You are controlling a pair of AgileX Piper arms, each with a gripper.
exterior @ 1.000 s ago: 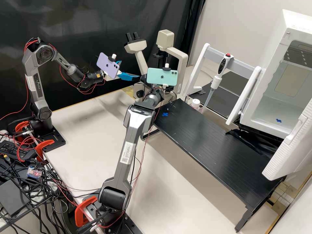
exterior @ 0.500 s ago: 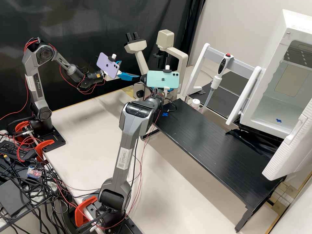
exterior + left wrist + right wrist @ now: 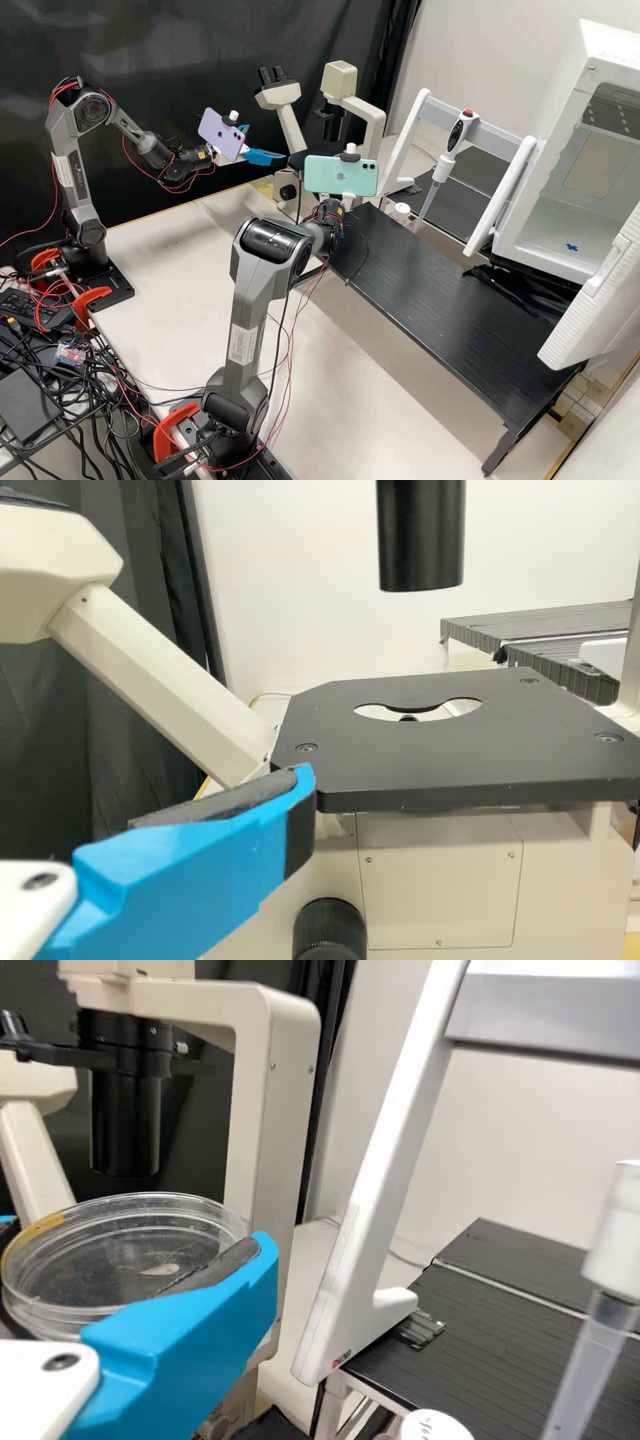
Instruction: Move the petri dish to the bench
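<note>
Blue-fingered right gripper (image 3: 134,1236) clamps the clear, round petri dish (image 3: 110,1260) aloft near the cream microscope (image 3: 270,1110); my left gripper (image 3: 267,143) stands open. I should lower the dish level, releasing once it's flat on the black, slatted bench (image 3: 440,293).

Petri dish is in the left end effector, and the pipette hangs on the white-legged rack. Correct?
Wrong arm. The right wrist view shows the petri dish held in the right end effector. The pipette does hang on the white-legged rack.
</note>
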